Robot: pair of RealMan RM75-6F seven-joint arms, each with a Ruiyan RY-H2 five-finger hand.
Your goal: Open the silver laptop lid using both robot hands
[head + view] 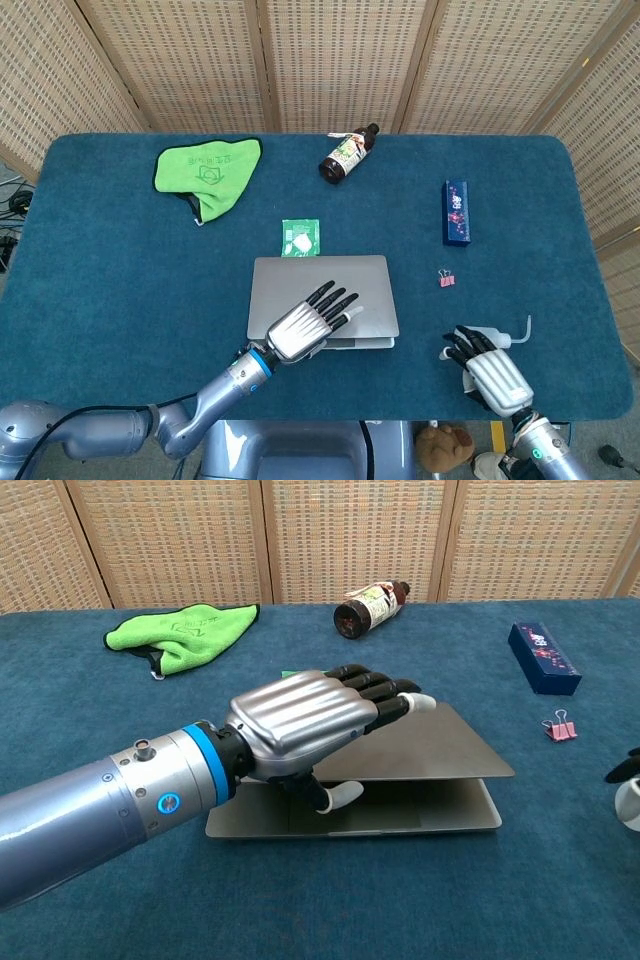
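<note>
The silver laptop (360, 290) lies at the table's front centre with its lid (440, 745) raised a little off the base (400, 815). My left hand (303, 326) grips the lid's front edge: fingers (370, 690) lie on top and the thumb (335, 796) is hooked underneath. My right hand (492, 372) hovers at the front right, away from the laptop, fingers apart and holding nothing. In the chest view only its dark fingertips (622, 770) show at the right edge.
A white squeeze bottle (497, 334) lies partly hidden beneath my right hand's fingers. A pink binder clip (446, 279) and blue box (456, 211) are at right. A green packet (299, 238), brown bottle (347, 152) and green cloth (207, 170) lie behind the laptop.
</note>
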